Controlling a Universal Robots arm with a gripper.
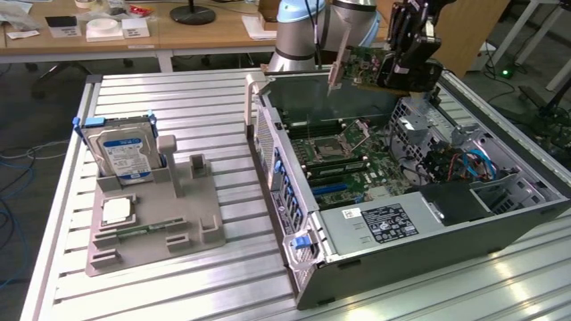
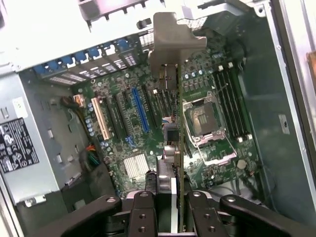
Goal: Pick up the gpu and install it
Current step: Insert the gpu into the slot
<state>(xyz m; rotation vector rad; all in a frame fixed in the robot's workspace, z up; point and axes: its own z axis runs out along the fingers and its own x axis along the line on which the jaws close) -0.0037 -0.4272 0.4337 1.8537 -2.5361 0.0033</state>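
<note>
My tool (image 1: 403,70) is clamped on the gpu (image 1: 362,61). I see the card hanging edge-down above the open computer case (image 1: 402,267), over its motherboard (image 2: 143,118).

**Graphics card (image 1: 364,63) held up over the open computer case (image 1: 295,221)**

Upper right of the frame, the black gripper (image 1: 400,72) is clamped on the card. Its green face is showing and its metal bracket is at the left end, and it hangs clear above the far end of the case. Down inside, the motherboard (image 1: 344,157) lies bare, with a power supply (image 1: 384,224) at the near end. Over on the left, a grey holder (image 1: 156,231) sits on the slatted metal table (image 1: 178,100). A hard drive (image 1: 120,154) stands upright in it, and a small silver chip (image 1: 118,212) lies just in front.
</note>
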